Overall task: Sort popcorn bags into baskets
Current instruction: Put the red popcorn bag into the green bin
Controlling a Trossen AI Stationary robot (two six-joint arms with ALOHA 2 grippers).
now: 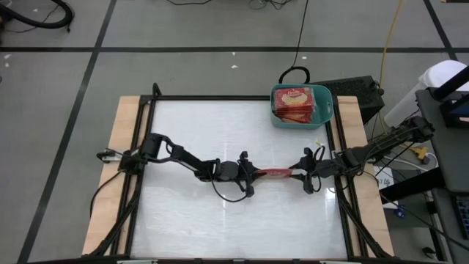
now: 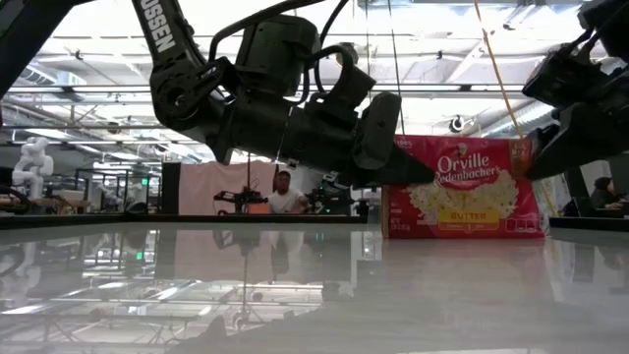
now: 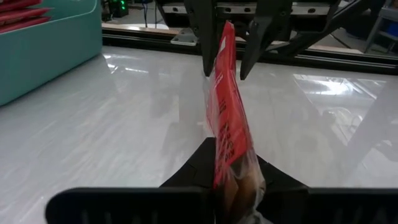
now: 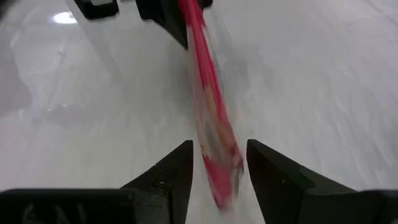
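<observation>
Seen from above: a flat red plastic popcorn packet (image 1: 275,173) hanging edge-on over the middle of the glossy white table (image 1: 220,220), stretched between two dark grippers. Left gripper (image 1: 254,174) at one end, fingers pinched tight on it. Right gripper (image 1: 296,174) at the other end, fingers straddling the packet with a little slack. At the table's far right corner, a teal-green plastic tub with rounded corners (image 1: 325,110), holding several stacked red packets (image 1: 294,102), the top one showing a yellow-tan picture.

At table height: the packet (image 2: 462,187) broadside, upright, red with white lettering and a yellow popcorn picture, lifted clear of the table. Left gripper (image 2: 413,172) clamped on one short edge; right gripper (image 2: 531,157) at the opposite edge, grip hard to judge here. Beyond the table, a person (image 2: 285,199) standing far off in the room.

Left wrist: own dark fingers (image 3: 199,168) pressed onto the near end of the packet (image 3: 227,118); at the far end the other arm's two fingers (image 3: 255,37) standing a little apart on either side. Teal tub wall (image 3: 50,56) off to one side, red packets peeking over its rim.

Right wrist: own fingers (image 4: 174,168) spread, a gap on each side of the packet's near edge (image 4: 214,143), not gripping it. Far end held by the left gripper (image 4: 177,22).
</observation>
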